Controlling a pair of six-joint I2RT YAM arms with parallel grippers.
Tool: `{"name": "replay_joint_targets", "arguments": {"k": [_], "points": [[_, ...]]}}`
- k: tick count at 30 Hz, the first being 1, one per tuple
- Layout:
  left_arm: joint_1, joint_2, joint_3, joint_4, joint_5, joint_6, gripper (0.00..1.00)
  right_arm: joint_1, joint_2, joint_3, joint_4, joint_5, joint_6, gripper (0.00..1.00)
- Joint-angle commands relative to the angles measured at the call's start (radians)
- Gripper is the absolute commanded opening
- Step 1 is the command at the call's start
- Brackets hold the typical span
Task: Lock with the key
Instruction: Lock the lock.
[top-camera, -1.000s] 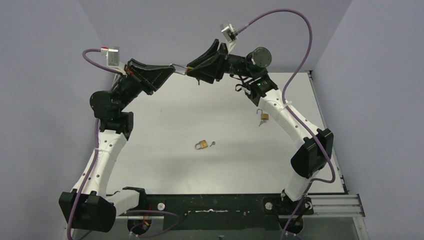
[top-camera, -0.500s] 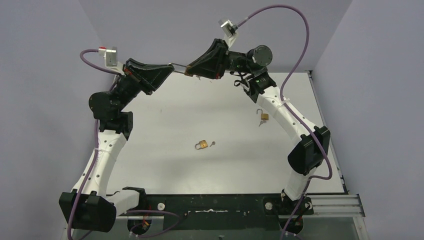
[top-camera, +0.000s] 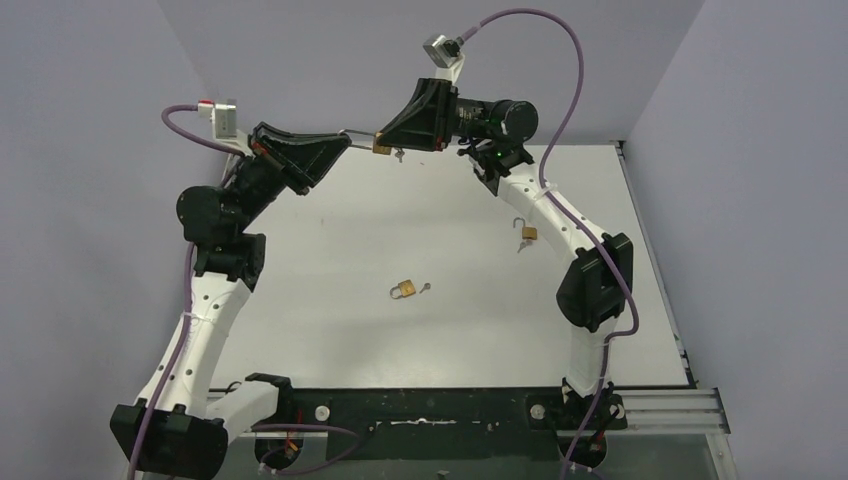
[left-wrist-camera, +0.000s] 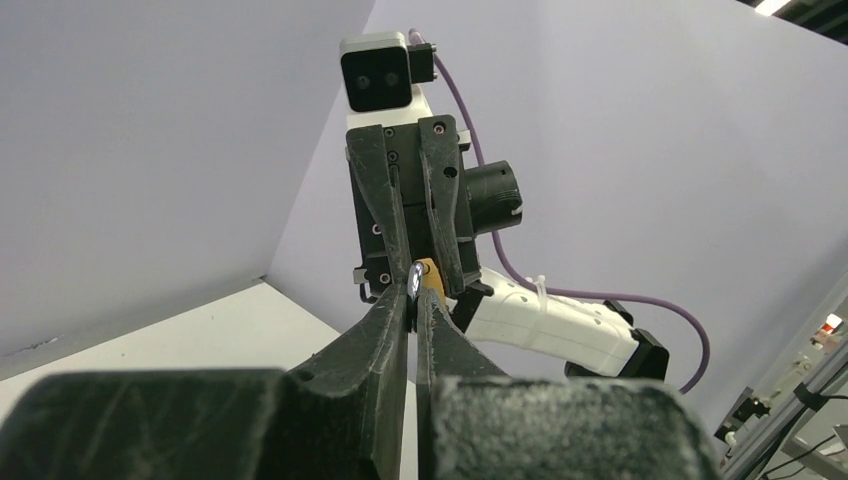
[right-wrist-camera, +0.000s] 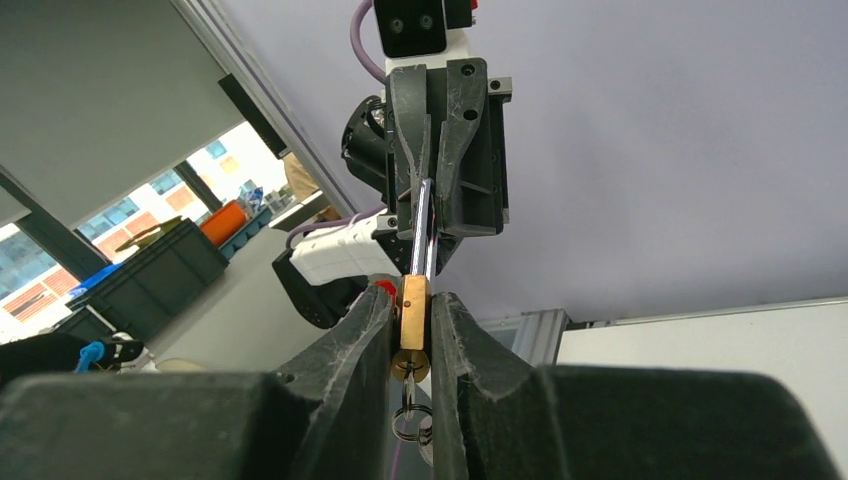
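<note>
Both arms are raised above the far side of the table, holding one brass padlock (top-camera: 381, 147) between them. My left gripper (left-wrist-camera: 412, 290) is shut on its silver shackle (left-wrist-camera: 414, 272). From the other side, my right gripper (right-wrist-camera: 411, 300) is shut on the padlock's brass body (right-wrist-camera: 413, 312), which is edge-on between the fingers. The shackle (right-wrist-camera: 423, 225) runs sideways into the left gripper (right-wrist-camera: 440, 150). The key (right-wrist-camera: 408, 385) sits in the keyhole at the bottom of the body, with its ring hanging below. In the top view the key (top-camera: 398, 155) dangles under the lock.
Two other brass padlocks lie on the white table. One (top-camera: 404, 290) is in the middle with a key (top-camera: 426, 287) beside it. The other (top-camera: 527, 232), its shackle open, lies right of centre beside the right arm. Grey walls close in the far side and both flanks.
The right wrist has rolled and its camera has swung up and left. The right jaws have closed onto the padlock body. The left arm has shifted slightly.
</note>
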Motion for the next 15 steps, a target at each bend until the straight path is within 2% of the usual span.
{"name": "replay_joint_targets", "arguments": {"k": [1,15], "points": [[-0.004,-0.028,0.006,-0.032,-0.105,-0.025,0.0,-0.023,-0.015,0.088,0.135,0.01,0.111,0.0],[-0.067,-0.023,0.033,-0.097,-0.152,-0.052,0.0,-0.013,-0.001,0.088,0.114,0.004,0.079,0.0]]}}
